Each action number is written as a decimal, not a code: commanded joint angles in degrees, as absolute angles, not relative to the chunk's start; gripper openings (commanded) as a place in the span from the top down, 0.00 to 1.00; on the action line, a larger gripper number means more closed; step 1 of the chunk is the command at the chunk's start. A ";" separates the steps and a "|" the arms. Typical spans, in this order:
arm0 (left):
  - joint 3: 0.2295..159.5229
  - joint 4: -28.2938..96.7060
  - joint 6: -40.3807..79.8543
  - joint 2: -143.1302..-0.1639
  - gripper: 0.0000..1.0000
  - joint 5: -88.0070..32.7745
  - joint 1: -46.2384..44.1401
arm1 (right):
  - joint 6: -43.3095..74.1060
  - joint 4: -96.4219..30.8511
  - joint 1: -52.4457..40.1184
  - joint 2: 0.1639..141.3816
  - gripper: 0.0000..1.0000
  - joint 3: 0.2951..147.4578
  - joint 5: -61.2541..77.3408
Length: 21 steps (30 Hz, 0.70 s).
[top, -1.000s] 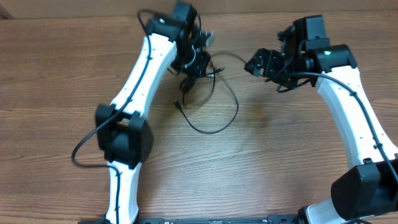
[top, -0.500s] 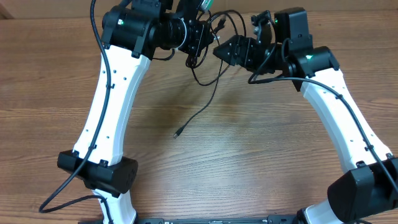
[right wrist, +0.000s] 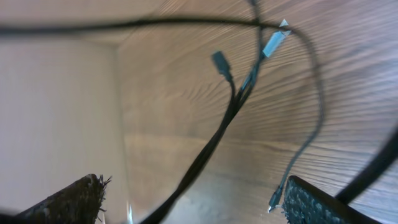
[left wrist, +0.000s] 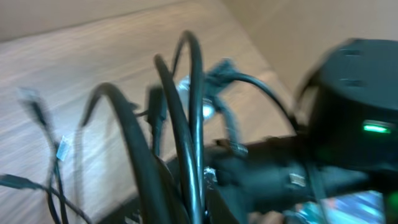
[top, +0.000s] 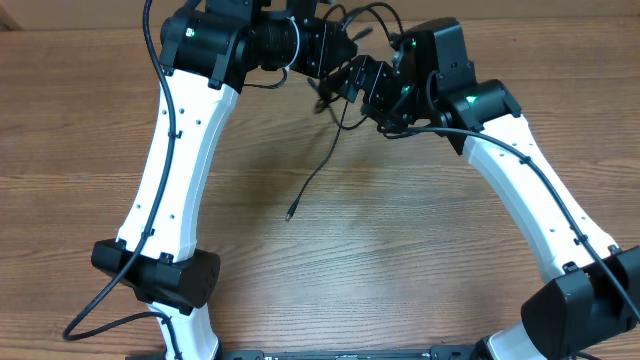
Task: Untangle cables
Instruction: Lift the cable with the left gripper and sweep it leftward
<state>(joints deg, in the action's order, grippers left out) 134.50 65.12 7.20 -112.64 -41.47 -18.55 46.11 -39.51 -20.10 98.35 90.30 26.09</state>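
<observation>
At the far left, one thick black wire [top: 68,332] loops from the left arm's [top: 172,170] base over the table [top: 60,150]. That arm reaches up to the far edge, where its pincer [top: 325,52] is clamped on the cables [left wrist: 194,118] and holds the bundle off the table. Its own camera is blurred and crowded by at least three dark loops. One strand hangs down between the two arms, ending in a plug [top: 289,213] at the table. The right pincer [top: 355,85] sits just beside the bundle, its fingers [right wrist: 71,202] spread wide and holding nothing. Its camera shows two cable ends.
</observation>
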 commanded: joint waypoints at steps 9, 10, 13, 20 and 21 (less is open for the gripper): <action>134.96 64.51 7.90 -110.80 0.96 -67.00 -4.25 | 50.85 -48.80 -17.02 102.80 0.10 85.43 2.50; 134.96 64.51 7.92 -110.54 0.96 -67.79 -2.94 | 50.48 -48.88 -16.40 102.80 0.10 84.07 1.19; 134.96 64.47 7.88 -110.02 0.96 -68.66 -0.19 | 47.88 -48.95 -14.48 102.78 0.10 81.14 -0.43; 134.96 64.47 7.31 -109.69 0.96 -67.99 2.33 | 38.94 -51.37 -10.28 102.78 0.10 79.22 -0.32; 134.96 64.45 7.29 -109.69 0.96 -67.42 2.33 | 37.71 -51.83 -9.96 102.78 0.10 79.22 -0.38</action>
<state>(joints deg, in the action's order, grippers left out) 132.90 64.86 7.57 -112.49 -65.41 2.63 43.62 -51.37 -10.96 103.57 79.09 2.70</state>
